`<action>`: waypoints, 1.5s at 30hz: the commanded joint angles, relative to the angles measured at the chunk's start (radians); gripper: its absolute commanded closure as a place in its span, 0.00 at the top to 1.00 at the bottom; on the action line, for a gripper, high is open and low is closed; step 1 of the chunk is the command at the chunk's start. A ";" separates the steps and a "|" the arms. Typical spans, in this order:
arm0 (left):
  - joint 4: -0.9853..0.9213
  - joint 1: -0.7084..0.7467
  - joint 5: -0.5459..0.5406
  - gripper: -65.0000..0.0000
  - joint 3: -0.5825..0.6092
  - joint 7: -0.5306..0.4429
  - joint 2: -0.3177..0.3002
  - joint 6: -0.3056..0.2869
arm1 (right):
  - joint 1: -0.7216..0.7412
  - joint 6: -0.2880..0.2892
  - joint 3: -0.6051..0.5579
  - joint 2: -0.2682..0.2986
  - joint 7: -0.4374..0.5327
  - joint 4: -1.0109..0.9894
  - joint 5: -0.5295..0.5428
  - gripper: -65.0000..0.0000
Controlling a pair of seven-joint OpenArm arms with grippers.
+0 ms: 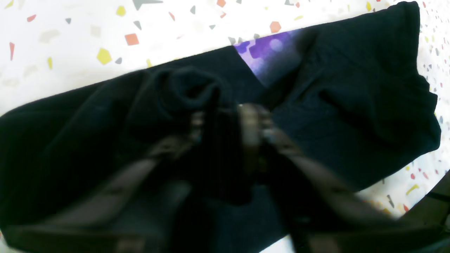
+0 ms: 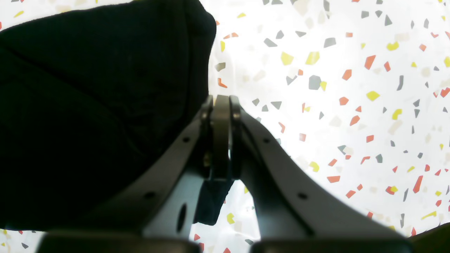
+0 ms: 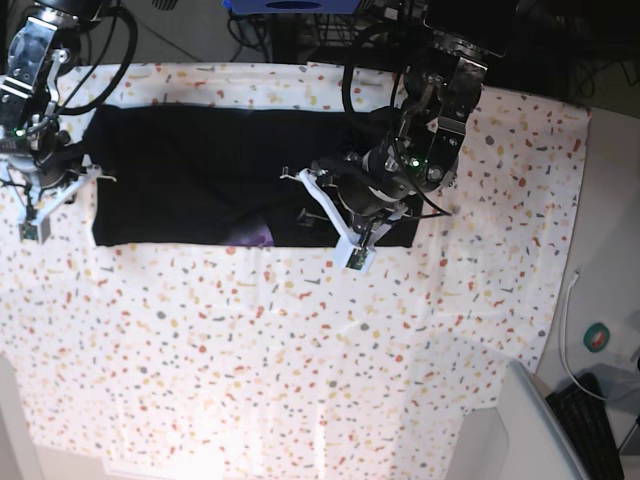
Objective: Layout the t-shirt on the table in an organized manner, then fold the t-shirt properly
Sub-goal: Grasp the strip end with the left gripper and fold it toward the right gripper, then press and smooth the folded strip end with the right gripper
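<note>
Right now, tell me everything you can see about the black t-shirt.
The t-shirt is black soft knit, folded into a long band along the far side of the flecked table. A purple patch of print peeks out at its near edge. The left end effector sits on its bunched middle; the right end effector is shut at its end, beside the edge.

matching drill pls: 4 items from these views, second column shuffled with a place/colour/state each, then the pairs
Items:
1. t-shirt
2. table
3. right hand
4. purple print

Descriptions:
A. white with red, orange, yellow and grey flecks
B. shut, beside the shirt's edge, over bare table
C. black, lying as a long band along the far side of the table
D. a small patch showing at a fold in the black fabric

Pairs: 1-C, 2-A, 3-B, 4-D
</note>
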 commanded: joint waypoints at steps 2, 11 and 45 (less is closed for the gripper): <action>0.016 -0.015 -0.013 0.53 0.005 -0.020 0.007 -0.008 | 0.009 -0.001 -0.002 0.011 0.016 0.014 0.005 0.00; -0.015 -0.102 -0.018 0.72 0.348 -0.020 0.007 -0.008 | 0.011 -0.001 -0.003 0.011 0.013 0.023 0.005 0.00; -0.245 -0.185 -0.010 0.00 0.116 -0.095 0.077 -0.010 | 0.003 -0.001 0.001 -0.031 0.016 0.037 0.005 0.00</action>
